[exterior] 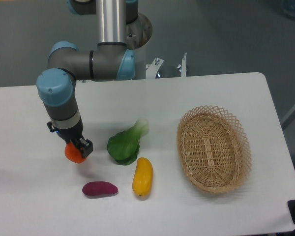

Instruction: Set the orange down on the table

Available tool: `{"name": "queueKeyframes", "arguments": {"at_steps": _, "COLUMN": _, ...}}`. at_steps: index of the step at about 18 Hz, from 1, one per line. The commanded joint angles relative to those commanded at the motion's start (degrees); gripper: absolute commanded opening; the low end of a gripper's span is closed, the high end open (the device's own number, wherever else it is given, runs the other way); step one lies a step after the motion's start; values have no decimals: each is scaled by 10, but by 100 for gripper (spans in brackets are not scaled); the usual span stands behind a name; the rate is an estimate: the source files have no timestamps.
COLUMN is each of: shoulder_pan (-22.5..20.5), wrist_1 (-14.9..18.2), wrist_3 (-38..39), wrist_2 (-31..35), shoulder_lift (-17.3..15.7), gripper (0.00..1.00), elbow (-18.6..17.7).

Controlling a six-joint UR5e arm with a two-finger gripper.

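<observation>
The orange (pixel 73 154) is a small bright round fruit at the left of the white table (pixel 34 196). My gripper (pixel 77 146) points straight down over it, and its dark fingers (pixel 83 146) sit around the orange's upper right side, so it looks shut on the fruit. The orange is lifted clear of the tabletop. The wrist hides the top of the orange.
A green leafy vegetable (pixel 126 144) lies to the right of the orange. A yellow elongated fruit (pixel 142 177) and a dark purple oval (pixel 100 189) lie in front. An oval wicker basket (pixel 187 147) stands at the right.
</observation>
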State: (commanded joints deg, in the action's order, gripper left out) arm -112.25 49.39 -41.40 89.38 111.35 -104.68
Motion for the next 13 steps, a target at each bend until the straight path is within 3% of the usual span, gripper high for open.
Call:
{"name": "queueKeyframes", "arguments": {"at_steps": 5, "shoulder_pan": 9, "wrist_1": -3, "wrist_3": 5, "wrist_2": 1, "shoulder_lift": 29, "gripper": 53, "elbow": 1}}
{"name": "queueKeyframes", "arguments": {"at_steps": 10, "shoulder_pan": 9, "wrist_1": -3, "wrist_3": 4, "wrist_2": 0, "shoulder_lift": 28, "gripper": 55, "elbow": 5}}
{"name": "queueKeyframes", "arguments": {"at_steps": 11, "shoulder_pan": 9, "wrist_1": -3, "wrist_3": 4, "wrist_2": 0, "shoulder_lift": 28, "gripper": 60, "elbow": 6}}
{"name": "queueKeyframes", "arguments": {"at_steps": 12, "shoulder_pan": 9, "wrist_1": -3, "wrist_3": 3, "wrist_2": 0, "shoulder_lift": 28, "gripper": 91, "elbow": 7}}
{"name": "queueKeyframes", "arguments": {"at_steps": 13, "shoulder_pan": 9, "wrist_1": -3, "wrist_3": 2, "wrist_2": 0, "shoulder_lift": 27, "gripper": 99, "elbow": 9}}
